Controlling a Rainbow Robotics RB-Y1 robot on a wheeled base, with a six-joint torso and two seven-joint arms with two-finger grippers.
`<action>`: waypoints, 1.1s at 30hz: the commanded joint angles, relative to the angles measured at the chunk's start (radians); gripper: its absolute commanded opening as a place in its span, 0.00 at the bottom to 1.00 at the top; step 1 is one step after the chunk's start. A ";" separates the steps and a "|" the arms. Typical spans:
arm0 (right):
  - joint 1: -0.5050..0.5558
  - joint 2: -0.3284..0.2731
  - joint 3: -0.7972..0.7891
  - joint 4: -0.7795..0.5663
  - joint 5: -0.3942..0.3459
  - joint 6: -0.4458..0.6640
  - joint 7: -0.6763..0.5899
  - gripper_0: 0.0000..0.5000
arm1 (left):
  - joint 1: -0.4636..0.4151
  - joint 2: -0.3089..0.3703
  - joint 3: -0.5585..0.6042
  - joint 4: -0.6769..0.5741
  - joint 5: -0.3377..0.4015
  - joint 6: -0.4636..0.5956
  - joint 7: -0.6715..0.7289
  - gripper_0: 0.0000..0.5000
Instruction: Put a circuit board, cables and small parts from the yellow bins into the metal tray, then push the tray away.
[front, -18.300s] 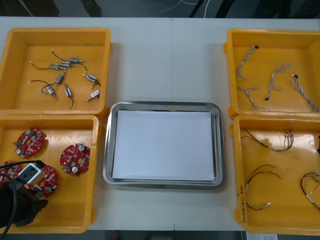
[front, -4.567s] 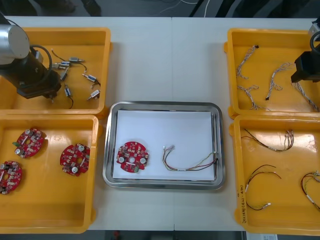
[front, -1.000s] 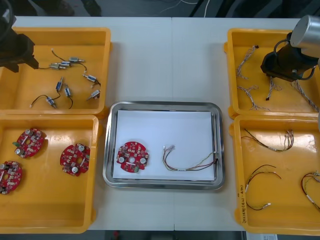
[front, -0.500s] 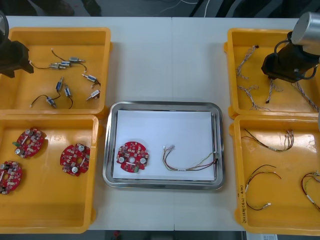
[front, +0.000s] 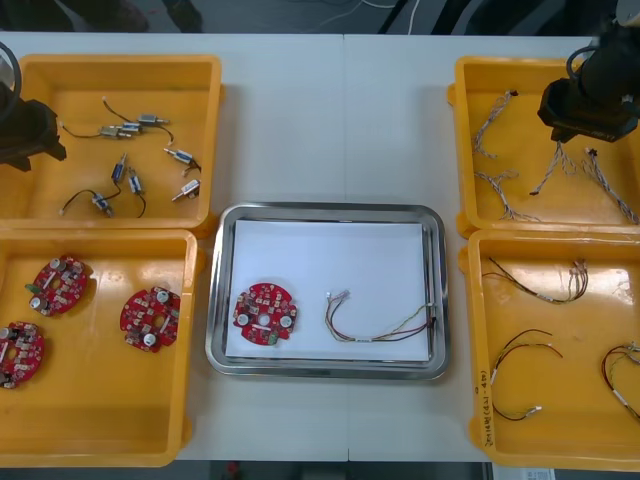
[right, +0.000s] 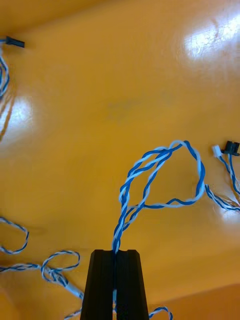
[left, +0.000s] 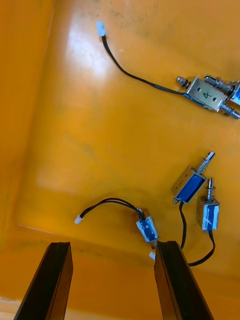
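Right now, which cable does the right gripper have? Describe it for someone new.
Look in the far yellow bin on the robot's right. The twisted blue and white cable is pinched in the right gripper; its neighbours lie loose on the bin floor.

light: bright, even | glare: right yellow bin (right: 210, 40), left yellow bin (left: 82, 55) | shadows: soft

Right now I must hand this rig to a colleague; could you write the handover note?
Right gripper: fingers shut on a blue and white cable, over the far right bin.
Left gripper: fingers open above the small metal parts in the far left bin.
Done: a circuit board and a red and yellow cable lie in the tray.
Remaining: place this cable, add small metal parts, push the tray away.
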 joint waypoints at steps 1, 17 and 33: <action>0.046 -0.041 0.018 -0.205 -0.021 0.113 0.025 0.00 | 0.003 0.053 -0.041 0.015 0.029 -0.010 -0.106 0.96; 0.182 -0.042 0.020 -0.627 -0.153 0.392 0.043 0.00 | -0.006 0.035 -0.135 0.032 0.063 -0.027 -0.067 0.96; 0.331 -0.050 0.115 -0.960 -0.358 0.392 0.046 0.00 | -0.037 -0.024 -0.153 0.112 0.060 -0.078 -0.050 0.97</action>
